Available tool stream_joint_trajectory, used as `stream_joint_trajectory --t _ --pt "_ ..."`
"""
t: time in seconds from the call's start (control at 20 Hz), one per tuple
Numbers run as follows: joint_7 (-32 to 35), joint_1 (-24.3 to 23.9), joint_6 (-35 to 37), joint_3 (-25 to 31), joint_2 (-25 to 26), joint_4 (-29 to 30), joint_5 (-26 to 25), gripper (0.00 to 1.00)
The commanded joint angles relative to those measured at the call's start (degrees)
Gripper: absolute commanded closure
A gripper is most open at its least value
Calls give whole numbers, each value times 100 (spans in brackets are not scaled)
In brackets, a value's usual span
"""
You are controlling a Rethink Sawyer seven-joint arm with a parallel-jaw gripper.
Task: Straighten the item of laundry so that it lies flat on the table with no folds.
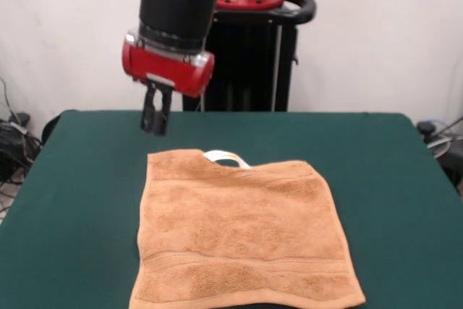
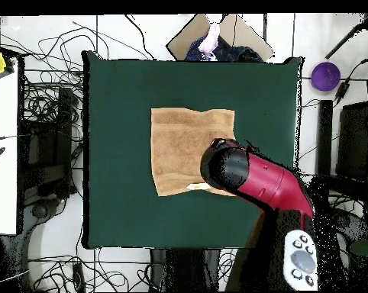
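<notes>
Peach towel [image 1: 242, 233] lies nearly flat on green table [image 1: 72, 200].

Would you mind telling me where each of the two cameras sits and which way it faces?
Front view: across the table from the robot, facing its pedestal; the arm descends from above, gripper hanging above the table beyond the towel.
Overhead view: above the table, looking straight down, robot base at the bottom; the red arm covers the towel's corner.
Shared: towel, table, arm.
</notes>
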Motion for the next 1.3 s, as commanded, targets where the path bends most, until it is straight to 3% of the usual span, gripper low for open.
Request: stream_joint_trajectory --t 0.05,0.3,0.45,0.65,0.85,1.3 --pt "42 -283 -591 1805 391 1026 -299 100" --pt "468 59 -582 1663 550 868 -391 100" --pt "-275 -338 -426 2404 474 910 -721 100" --pt "419 759 -346 1268 392 464 -943 100" --pt "-28 123 -311 1988 353 674 -1081 100" --pt "251 190 -386 1886 542 446 -1290 100"
